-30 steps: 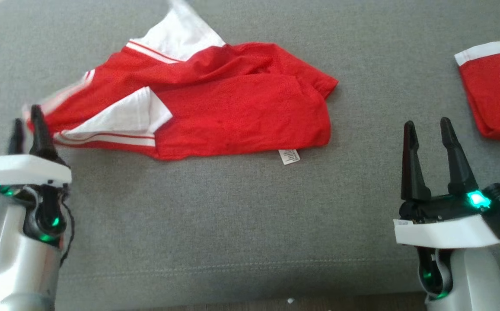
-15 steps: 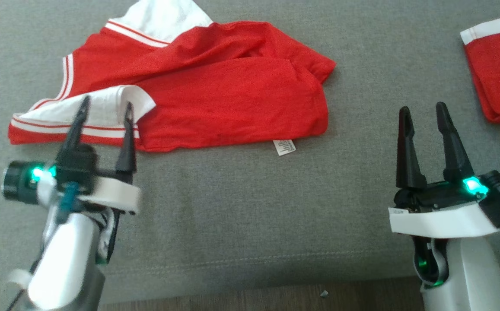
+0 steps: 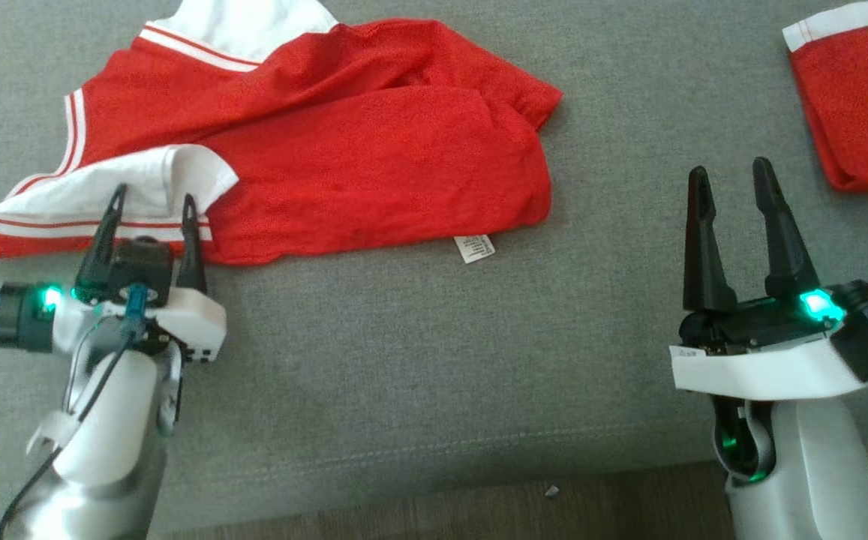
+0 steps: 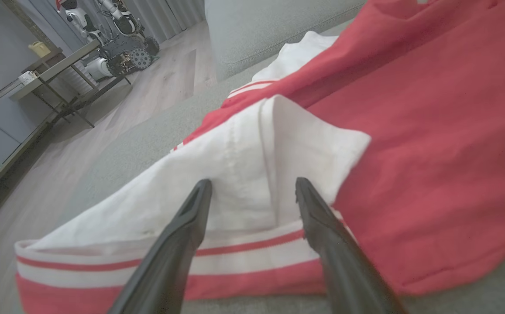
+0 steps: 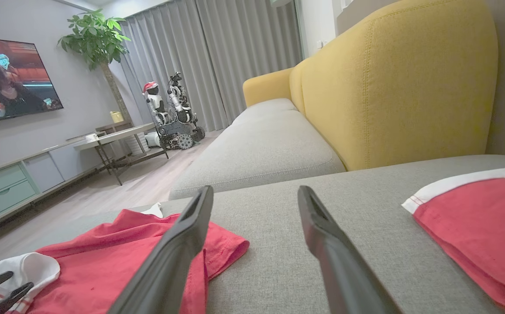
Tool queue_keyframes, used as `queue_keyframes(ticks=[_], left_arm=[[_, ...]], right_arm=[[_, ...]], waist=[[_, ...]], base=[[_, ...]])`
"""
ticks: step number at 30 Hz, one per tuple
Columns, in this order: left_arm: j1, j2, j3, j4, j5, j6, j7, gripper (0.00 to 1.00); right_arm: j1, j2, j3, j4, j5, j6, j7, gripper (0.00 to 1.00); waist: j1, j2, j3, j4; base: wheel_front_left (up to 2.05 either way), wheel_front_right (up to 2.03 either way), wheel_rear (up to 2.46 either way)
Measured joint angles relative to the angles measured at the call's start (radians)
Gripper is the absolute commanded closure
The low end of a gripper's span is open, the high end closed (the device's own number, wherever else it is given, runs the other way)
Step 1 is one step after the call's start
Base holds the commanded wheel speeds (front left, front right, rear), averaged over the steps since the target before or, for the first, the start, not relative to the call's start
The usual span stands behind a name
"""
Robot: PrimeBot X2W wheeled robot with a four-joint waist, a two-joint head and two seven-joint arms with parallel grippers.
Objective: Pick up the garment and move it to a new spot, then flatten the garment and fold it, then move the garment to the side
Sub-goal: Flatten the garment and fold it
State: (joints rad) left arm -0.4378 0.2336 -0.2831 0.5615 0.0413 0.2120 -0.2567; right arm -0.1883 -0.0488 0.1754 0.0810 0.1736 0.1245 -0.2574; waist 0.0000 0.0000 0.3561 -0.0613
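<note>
Left gripper [image 3: 152, 199] fingers apart, empty, tips over garment's [image 3: 373, 157] folded-back white panel [image 3: 178, 169] at near-left corner. Right gripper [image 3: 730, 169] fingers apart, empty, well right of garment. Garment rumpled on grey sofa cushion [image 3: 403, 360], tag [image 3: 474, 248] at near edge. Likely step: flattening. Pinch panel's top layer only, peel outward, keep low. Tip contact with cloth unclear. Garment's far edge cut off; lettering hidden. Second red cloth [image 3: 861, 105] cut off at right.
</note>
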Motion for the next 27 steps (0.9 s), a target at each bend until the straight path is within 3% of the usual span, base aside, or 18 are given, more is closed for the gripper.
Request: queue_keyframes(ticks=[5, 6, 8, 9, 17, 21, 27], left_arm=[[-0.03, 0.001, 0.009, 0.089, -0.01, 0.02, 0.0, 0.0], [-0.033, 0.001, 0.009, 0.096, -0.01, 0.027, 0.0, 0.15], [-0.041, 0.002, 0.011, 0.098, -0.016, 0.033, 0.0, 0.91], [-0.044, 0.003, 0.011, 0.098, -0.018, 0.035, 0.0, 1.0], [-0.033, 0.012, 0.007, 0.032, -0.026, 0.041, 0.0, 1.0], [0.0, 0.036, 0.002, -0.033, -0.026, 0.044, 0.0, 1.0], [0.029, 0.056, -0.011, -0.099, -0.026, 0.044, 0.0, 1.0]], right_arm=[[-0.001, 0.0, 0.004, 0.002, 0.0, 0.0, 0.0, 0.0], [-0.001, 0.0, 0.005, 0.002, 0.0, 0.0, 0.0, 0.0], [-0.002, 0.0, 0.005, 0.002, 0.0, 0.0, 0.0, 0.0], [-0.002, 0.0, 0.005, 0.002, 0.0, 0.0, 0.0, 0.0], [-0.002, -0.001, 0.045, 0.056, 0.009, 0.0, 0.0, 0.0], [-0.035, -0.001, 0.11, 0.257, 0.034, 0.0, 0.0, 0.0], [-0.209, -0.005, 0.152, 0.602, 0.053, 0.0, 0.001, 0.0]], waist=[[0.0, 0.0, 0.009, -0.009], [0.0, 0.0, 0.01, -0.011], [0.0, 0.0, 0.009, -0.014], [0.0, 0.0, 0.008, -0.015], [0.0, 0.0, -0.009, 0.007], [0.0, 0.0, -0.017, 0.029], [0.0, 0.0, -0.025, 0.079]], base=[[0.0, 0.0, 0.0], [0.0, 0.0, 0.0], [0.0, 0.0, 0.0], [0.0, 0.0, 0.0], [0.0, 0.0, 0.0], [0.0, 0.0, 0.0], [0.0, 0.0, 0.0]])
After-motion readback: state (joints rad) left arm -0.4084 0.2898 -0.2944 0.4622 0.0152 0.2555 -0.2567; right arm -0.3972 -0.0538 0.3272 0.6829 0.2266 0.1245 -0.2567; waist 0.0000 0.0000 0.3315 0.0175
